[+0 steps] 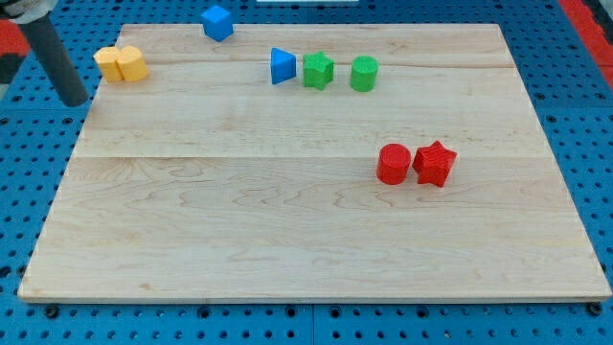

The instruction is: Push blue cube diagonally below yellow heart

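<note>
The blue cube [217, 21] sits at the board's top edge, left of centre. The yellow heart [121, 63] lies near the top left corner, left of and a little below the cube. My tip [74, 100] is at the far left, just off the board's left edge, below and left of the yellow heart and well away from the blue cube. It touches no block.
A blue triangular block [282, 66], a green star [318, 70] and a green cylinder [363, 73] stand in a row near the top centre. A red cylinder [393, 163] and a red star [434, 163] sit together at the right. The wooden board [287, 240] lies on a blue pegboard.
</note>
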